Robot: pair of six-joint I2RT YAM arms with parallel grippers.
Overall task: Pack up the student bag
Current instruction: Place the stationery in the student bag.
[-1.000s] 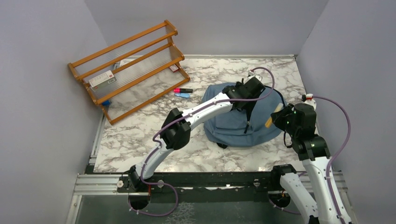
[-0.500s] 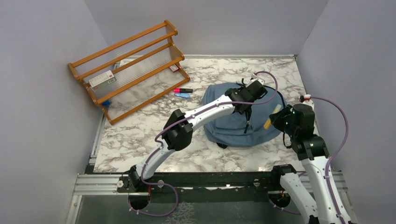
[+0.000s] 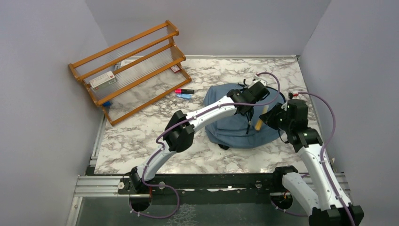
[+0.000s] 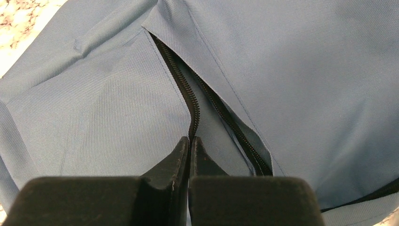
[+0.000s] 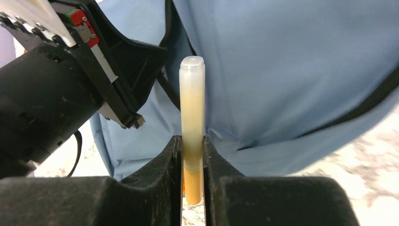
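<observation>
Left gripper [image 4: 189,146]: clamped tight, fingertips pinched together on the dark zipper edge of the student bag [image 3: 235,127], right where the zipper [image 4: 188,96] parts into a narrow slit. Whether cloth or only the zipper tape sits between the pads: cannot tell.

Right gripper [image 5: 192,155]: clenched on a pale capped pen or glue-stick sort of tube [image 5: 192,113], amber toward the lower end, held upright between the jaws, hovering just beside the left arm's wrist and above the bag's right flank.

Bag itself: lying flat on the marble table [image 3: 141,136], centre-right, slumped and rounded, black strap [image 5: 357,110] curving along the back right side.

Handling, as a judgement: soft, limp woven fabric, light, no stiffness to hold a mouth open unaided (hence a pinch at the zipper lip, likely the best purchase, since flat panels offer nothing to grip). Likely to sag shut or drag across the smooth top if pulled sideways; lifting the lip upward probably safer. Not fragile. Tube smooth and slim, liable to pivot in the jaws if knocked against the opening.

Farther out: wooden rack [image 3: 129,70] at the back left, markers [image 3: 184,92] beside it.
</observation>
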